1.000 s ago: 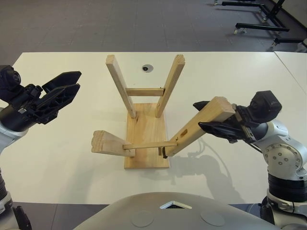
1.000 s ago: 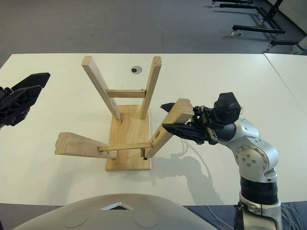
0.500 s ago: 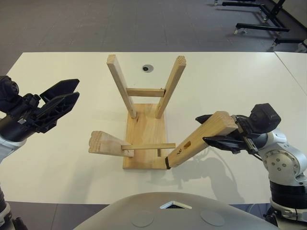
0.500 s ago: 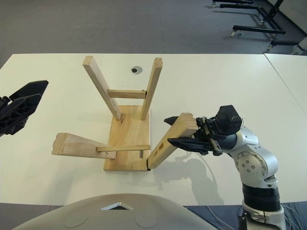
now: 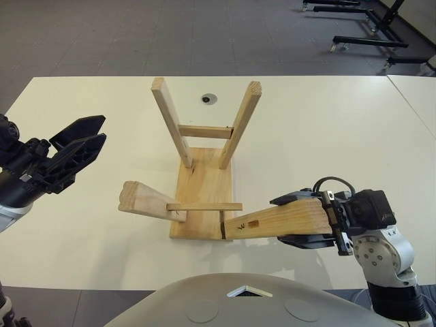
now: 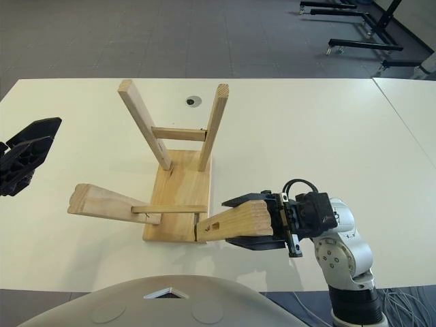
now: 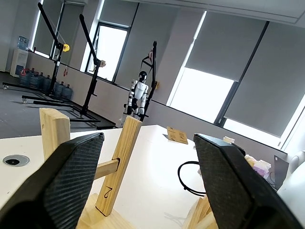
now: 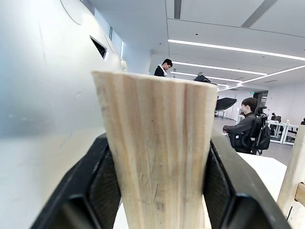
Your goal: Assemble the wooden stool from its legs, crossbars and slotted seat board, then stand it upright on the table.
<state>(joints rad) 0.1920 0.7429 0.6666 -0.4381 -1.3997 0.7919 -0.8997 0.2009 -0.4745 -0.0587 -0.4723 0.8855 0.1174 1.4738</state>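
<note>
The slotted seat board (image 5: 204, 197) lies flat on the white table (image 5: 327, 129). Two legs (image 5: 170, 121) (image 5: 242, 121) stand upright in its far end, joined by a crossbar (image 5: 206, 131). A third leg (image 5: 142, 201) stands at the board's left side with a thin crossbar (image 5: 204, 206) sticking out over the board. My right gripper (image 5: 291, 220) is shut on the fourth leg (image 5: 262, 223), held roughly upright with its free end at the board's near right corner; that leg (image 8: 157, 152) sits between the fingers (image 8: 95, 191). My left gripper (image 5: 102, 128) hovers open left of the board, holding nothing.
A round grommet hole (image 5: 206, 98) sits in the table behind the upright legs. The table's near edge runs close below the held leg. A second table (image 5: 419, 88) adjoins on the right. Wheeled stands (image 5: 371, 37) are on the floor beyond.
The right gripper swung its leg down toward the near edge, and the leg came off the thin crossbar. The third leg and crossbar slid slightly left. The left gripper drifted left.
</note>
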